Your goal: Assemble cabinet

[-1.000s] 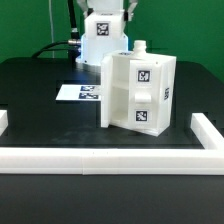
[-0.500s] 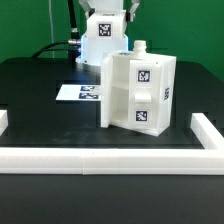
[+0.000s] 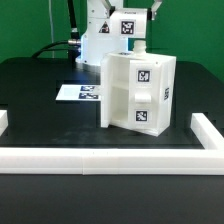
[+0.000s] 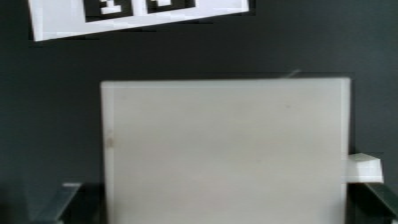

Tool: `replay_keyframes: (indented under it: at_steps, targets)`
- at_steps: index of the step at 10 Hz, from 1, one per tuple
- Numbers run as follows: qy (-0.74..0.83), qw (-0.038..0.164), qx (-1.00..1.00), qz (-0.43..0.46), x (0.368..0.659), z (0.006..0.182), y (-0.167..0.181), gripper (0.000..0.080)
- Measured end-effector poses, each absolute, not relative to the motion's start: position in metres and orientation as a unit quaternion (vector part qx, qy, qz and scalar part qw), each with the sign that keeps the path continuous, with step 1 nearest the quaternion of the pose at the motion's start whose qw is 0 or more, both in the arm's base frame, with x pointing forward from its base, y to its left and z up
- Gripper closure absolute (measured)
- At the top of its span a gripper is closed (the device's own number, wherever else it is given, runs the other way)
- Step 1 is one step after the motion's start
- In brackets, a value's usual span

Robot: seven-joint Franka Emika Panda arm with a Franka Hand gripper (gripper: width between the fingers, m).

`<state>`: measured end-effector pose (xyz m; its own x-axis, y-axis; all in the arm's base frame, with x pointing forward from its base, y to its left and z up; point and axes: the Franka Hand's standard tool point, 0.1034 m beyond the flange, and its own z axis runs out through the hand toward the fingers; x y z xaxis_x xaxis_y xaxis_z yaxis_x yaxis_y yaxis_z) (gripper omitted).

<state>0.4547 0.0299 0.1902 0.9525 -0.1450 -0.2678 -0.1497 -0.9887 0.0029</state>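
Arm (image 3: 100,42) has shifted toward the exterior view's right vs 0.5 s ago; cabinet (image 3: 138,92) hasn't moved. It stands upright on the table (image 3: 40,100), just beside the marker board (image 3: 78,93). Fingers (image 4: 66,203) are spread wide, gripping a white block, w/ its white face below them.

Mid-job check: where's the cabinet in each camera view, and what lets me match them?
Exterior view: the cabinet stands centre-right, its tags facing the camera.
Wrist view: the cabinet is hard to make out; the held white block fills most of the picture as a plain white face.
Shared landmark: the marker board, lying flat near the cabinet.
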Motion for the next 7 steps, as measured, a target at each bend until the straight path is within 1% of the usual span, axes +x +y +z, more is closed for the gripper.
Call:
replay_keyframes:
  at_steps: [3, 7]
  targets:
    - [0.063, 0.006, -0.99, 0.128, 0.4587, 0.1828, 0.0434, 0.0236]
    - [0.065, 0.005, -0.989, 0.132, 0.4558, 0.1794, 0.0426, 0.0236]
